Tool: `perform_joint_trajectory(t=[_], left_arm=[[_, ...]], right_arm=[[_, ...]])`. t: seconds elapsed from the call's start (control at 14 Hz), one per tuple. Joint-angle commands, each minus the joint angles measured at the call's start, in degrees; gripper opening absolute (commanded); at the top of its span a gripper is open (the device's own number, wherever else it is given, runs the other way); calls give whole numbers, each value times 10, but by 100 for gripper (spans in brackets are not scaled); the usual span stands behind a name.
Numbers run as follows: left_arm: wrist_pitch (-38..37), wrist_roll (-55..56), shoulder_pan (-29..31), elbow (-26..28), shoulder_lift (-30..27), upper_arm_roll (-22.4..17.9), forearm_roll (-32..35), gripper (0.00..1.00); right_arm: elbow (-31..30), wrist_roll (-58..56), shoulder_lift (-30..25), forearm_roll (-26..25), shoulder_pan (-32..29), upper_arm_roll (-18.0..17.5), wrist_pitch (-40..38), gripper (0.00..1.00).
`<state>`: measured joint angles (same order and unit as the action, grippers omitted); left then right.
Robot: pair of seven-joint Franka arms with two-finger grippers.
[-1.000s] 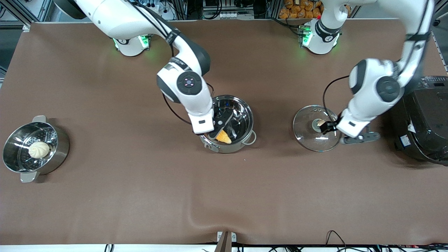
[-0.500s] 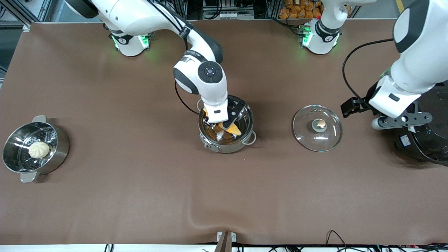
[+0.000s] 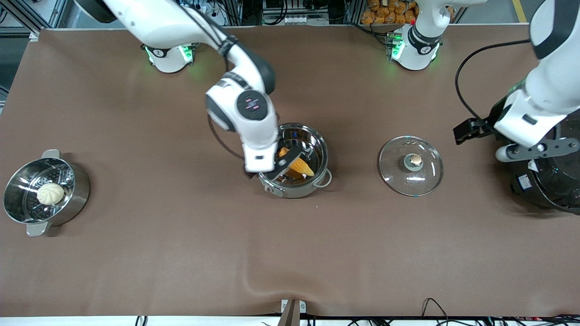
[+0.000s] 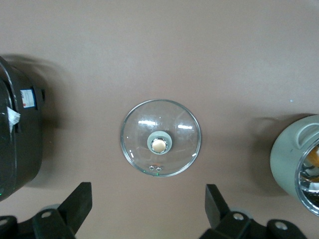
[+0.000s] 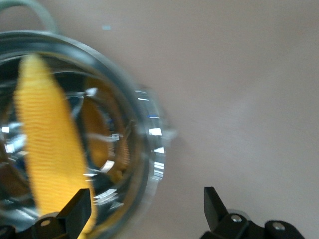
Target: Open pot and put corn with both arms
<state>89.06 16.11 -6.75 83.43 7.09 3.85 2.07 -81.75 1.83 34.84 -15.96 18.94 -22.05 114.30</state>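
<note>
The pot (image 3: 294, 160) stands uncovered mid-bench, and the corn (image 3: 298, 165) lies inside it, tilted, its yellow length leaning along the shiny inner wall. The right gripper (image 3: 283, 165) hangs over the pot's rim at the edge toward the right arm's end; in the right wrist view its fingers (image 5: 75, 213) are spread wide with nothing between them, one above the corn (image 5: 47, 154) and the other over bare bench (image 3: 290, 253) just outside the pot (image 5: 142, 149). The lid (image 3: 411, 165) lies flat on the bench beside the pot, toward the left arm's end, knob up. The left gripper (image 3: 469, 131) is raised over the bench between the lid and the black cooker (image 3: 550, 181), clear of the lid; in the left wrist view its fingers (image 4: 79, 203) stand wide apart, empty, with the lid (image 4: 160, 138) seen between them far below
</note>
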Motion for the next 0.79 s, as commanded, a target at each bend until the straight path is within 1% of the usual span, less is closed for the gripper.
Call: perform_joint_trajectory(t=[0.0,0.14,0.21,0.29,0.43,0.5,0.64,0.71], left_arm=[[-15,-1,9,-4,-35,0,7,100],[-15,10,12,-4,-42,1,4,100],[-15,10,16,-4,-47,1,4,100],[-15,12,18,-4,-50,1,4,100],[-15,12,19,-1,-58,1,3,100],[-15,9,21,1,-62,1,1,100],[-16,15,31,5,-73,6,-1,100],[-16,13,31,9,-79,6,-1,100]], right_arm=[[-9,5,-37,-5,-56,-12,-51,100],[-18,3,-40,-6,-110,-10,-86,100],[-37,3,-40,-7,-149,-11,-82,100],[-42,3,-40,-5,-180,-13,-80,100],[-59,3,-58,-2,-223,-19,-82,100],[-82,3,-80,14,-244,-22,-80,100],[-117,2,-120,60,-266,-21,-80,100],[-127,0,-137,67,-267,-21,-82,100]])
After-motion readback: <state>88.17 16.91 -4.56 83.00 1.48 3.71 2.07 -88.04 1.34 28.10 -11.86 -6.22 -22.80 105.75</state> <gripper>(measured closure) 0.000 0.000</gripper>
